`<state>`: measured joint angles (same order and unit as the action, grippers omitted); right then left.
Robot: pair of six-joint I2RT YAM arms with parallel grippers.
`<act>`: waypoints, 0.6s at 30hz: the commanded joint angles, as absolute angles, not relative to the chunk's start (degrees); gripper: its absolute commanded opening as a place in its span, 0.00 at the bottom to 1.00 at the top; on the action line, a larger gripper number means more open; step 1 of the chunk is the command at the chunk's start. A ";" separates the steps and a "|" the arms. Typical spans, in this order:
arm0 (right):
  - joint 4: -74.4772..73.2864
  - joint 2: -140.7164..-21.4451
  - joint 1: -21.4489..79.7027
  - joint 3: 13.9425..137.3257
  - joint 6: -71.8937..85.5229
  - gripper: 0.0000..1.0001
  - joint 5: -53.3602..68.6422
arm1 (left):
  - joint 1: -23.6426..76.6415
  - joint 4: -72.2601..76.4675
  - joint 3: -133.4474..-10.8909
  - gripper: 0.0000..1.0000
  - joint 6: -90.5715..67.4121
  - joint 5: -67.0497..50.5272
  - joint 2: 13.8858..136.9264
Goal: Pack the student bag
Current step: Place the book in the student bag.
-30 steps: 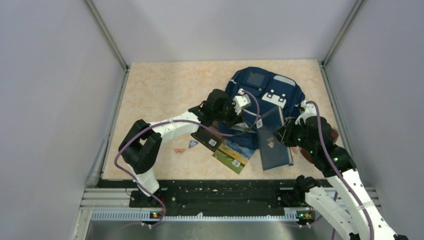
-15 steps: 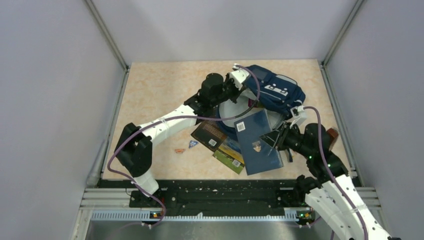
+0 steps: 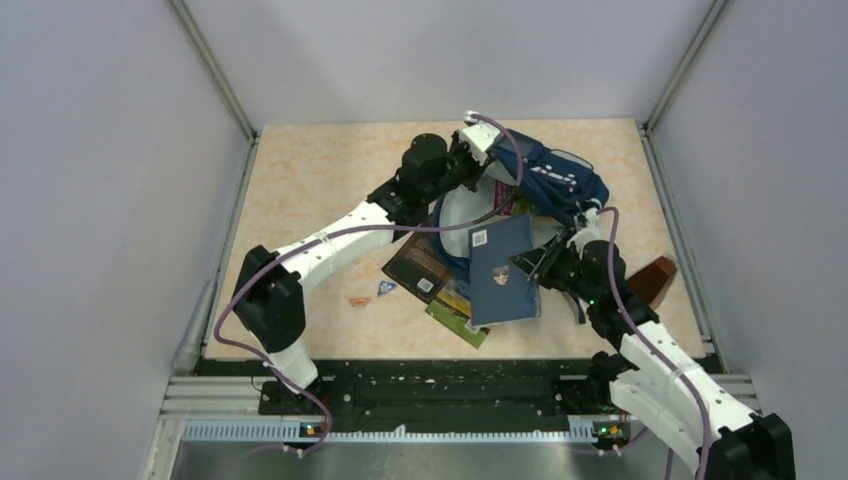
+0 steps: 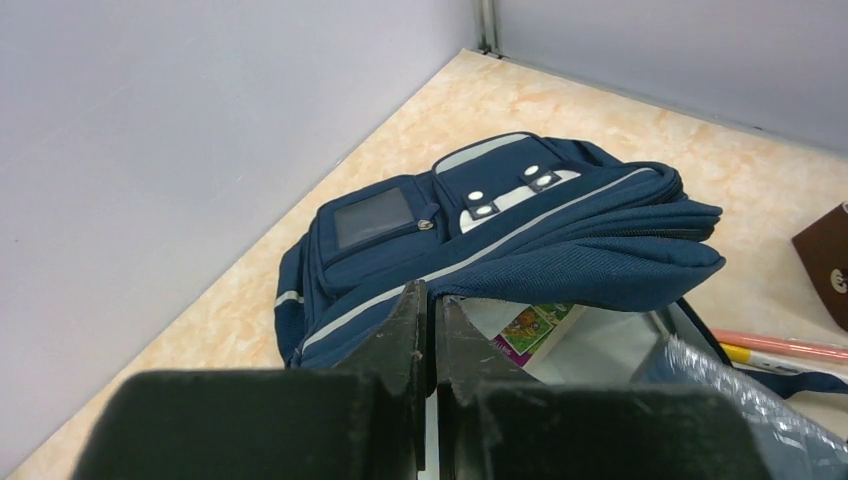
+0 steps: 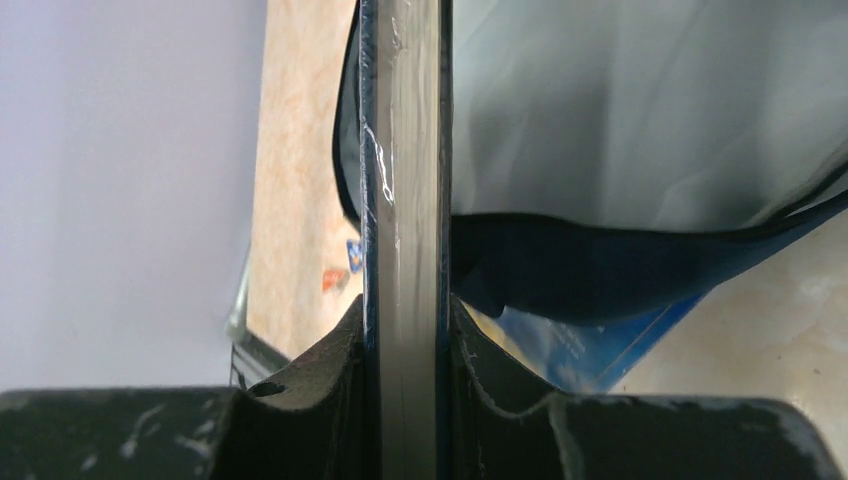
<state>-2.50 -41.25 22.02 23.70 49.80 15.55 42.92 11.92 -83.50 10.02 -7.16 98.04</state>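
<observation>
Top external: student bag [image 3: 560, 182] far on counter [image 3: 320, 180], flap [image 4: 600, 250] lifted by pinched-shut left tool [image 4: 431, 300]
Right tool [image 5: 405, 330] clamped on blue book [image 3: 500, 272]; slide in under flap, release only once inside

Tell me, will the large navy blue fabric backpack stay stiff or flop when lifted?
Probably floppy: the navy blue fabric backpack sags and folds where the left tool pinches its rim. Its mouth would likely collapse if released. It seems light: one pinch holds its top up.

One student bag [image 3: 555, 180], four books [image 3: 500, 270] [image 3: 418, 262] [image 3: 458, 320], two arms [image 3: 330, 245] [image 3: 650, 350]
</observation>
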 commanded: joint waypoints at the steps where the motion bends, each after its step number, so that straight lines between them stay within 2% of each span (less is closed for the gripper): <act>1: 16.33 -42.01 22.60 25.11 59.15 0.00 4.06 | 42.63 21.76 -88.42 0.00 12.55 -3.23 94.11; 8: 24.12 -48.65 22.50 25.45 62.56 0.00 -12.85 | 42.54 21.16 -84.65 0.00 14.93 -0.55 88.83; 18: 37.55 -66.24 22.41 32.73 63.33 0.00 -15.64 | 42.54 19.27 -75.92 0.00 14.72 2.06 78.70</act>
<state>20.43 -62.35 22.39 25.34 61.30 -10.94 43.13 9.41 -76.40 13.72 -3.01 88.42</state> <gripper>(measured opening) 0.228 0.023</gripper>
